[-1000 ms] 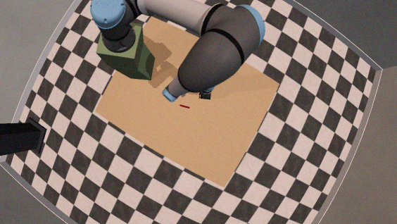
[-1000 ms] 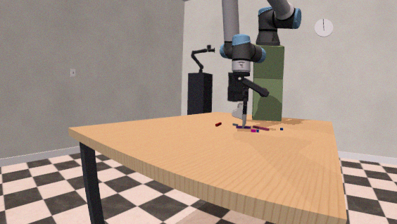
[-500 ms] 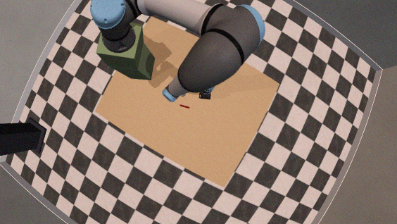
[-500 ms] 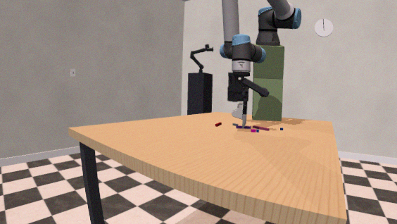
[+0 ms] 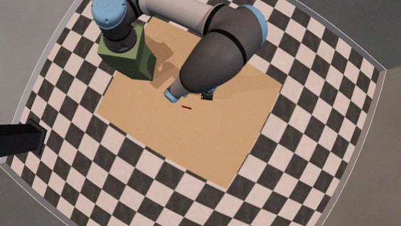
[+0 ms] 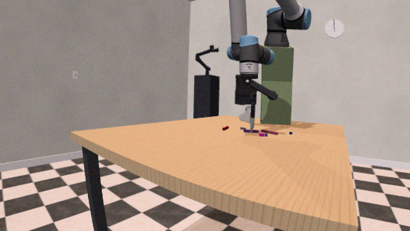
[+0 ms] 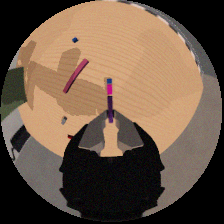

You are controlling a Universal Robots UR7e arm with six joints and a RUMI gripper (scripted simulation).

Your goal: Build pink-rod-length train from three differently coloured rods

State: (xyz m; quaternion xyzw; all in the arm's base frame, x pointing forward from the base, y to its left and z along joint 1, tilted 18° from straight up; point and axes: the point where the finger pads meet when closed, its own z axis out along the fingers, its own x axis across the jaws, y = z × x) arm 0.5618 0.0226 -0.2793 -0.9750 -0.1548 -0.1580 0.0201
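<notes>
Purple (image 6: 247,131) (image 7: 110,102) looks pinched in the closed gripper (image 5: 207,97) (image 6: 251,129) (image 7: 110,110), though the tips are tiny, probably to snug it against magenta (image 6: 262,134) (image 7: 109,90), with blue (image 6: 266,135) (image 7: 109,81) at magenta's other end, since 6+2+1 matches pink (image 6: 269,132) (image 7: 76,76), kept well apart from magenta.

A wooden tabletop (image 5: 213,142) (image 6: 218,156) (image 7: 160,90) carried small rods. A purple rod (image 6: 248,131) (image 7: 110,104) lay between the pincer's (image 6: 251,129) (image 7: 111,115) tips; magenta (image 6: 262,134) (image 7: 109,89) and blue rods (image 6: 266,135) (image 7: 109,80) lined up beyond. In the wrist view, pink (image 6: 270,132) (image 7: 76,76), grey (image 6: 243,128) (image 7: 64,120), red (image 5: 186,107) (image 6: 225,128) (image 7: 70,137) and another blue (image 6: 291,133) (image 7: 75,39) lay left of the pincer.
</notes>
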